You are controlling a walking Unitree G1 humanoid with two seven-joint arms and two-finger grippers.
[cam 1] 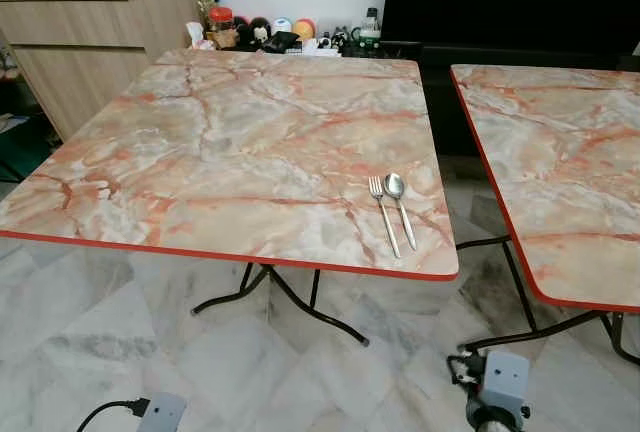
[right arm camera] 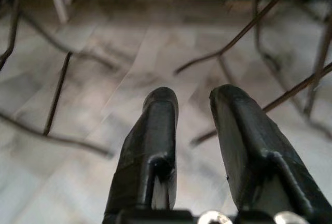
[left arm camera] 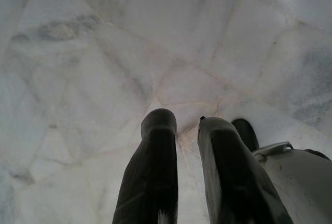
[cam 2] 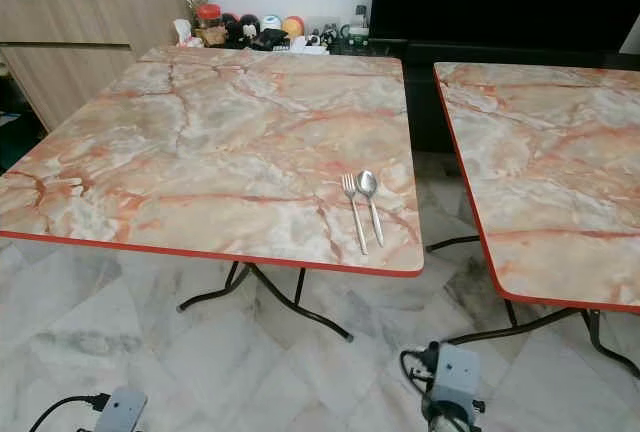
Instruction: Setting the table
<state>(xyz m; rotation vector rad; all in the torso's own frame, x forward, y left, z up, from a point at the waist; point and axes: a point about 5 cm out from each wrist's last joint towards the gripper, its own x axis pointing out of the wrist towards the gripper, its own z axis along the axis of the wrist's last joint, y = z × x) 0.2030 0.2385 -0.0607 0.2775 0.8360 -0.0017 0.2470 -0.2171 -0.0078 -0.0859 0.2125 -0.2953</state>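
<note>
I see the fork [cam 1: 383, 215] and spoon [cam 1: 399, 207] lying side by side, just touching, near the front right corner of the marble-patterned table [cam 1: 230, 142]. A second marble-patterned table [cam 1: 560, 172] stands apart to its right. My left gripper [left arm camera: 179, 125] hangs over the marble floor [left arm camera: 78, 53], fingers slightly parted, empty. My right gripper [right arm camera: 194, 102] hangs low near the black table legs [right arm camera: 57, 94], fingers parted, holding nothing.

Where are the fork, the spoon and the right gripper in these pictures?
fork [cam 1: 384, 217], left eye view, middle of its handle.
spoon [cam 1: 394, 186], left eye view, its bowl.
right gripper [right arm camera: 194, 105], right wrist view, midway between its fingertips, above the floor.
</note>
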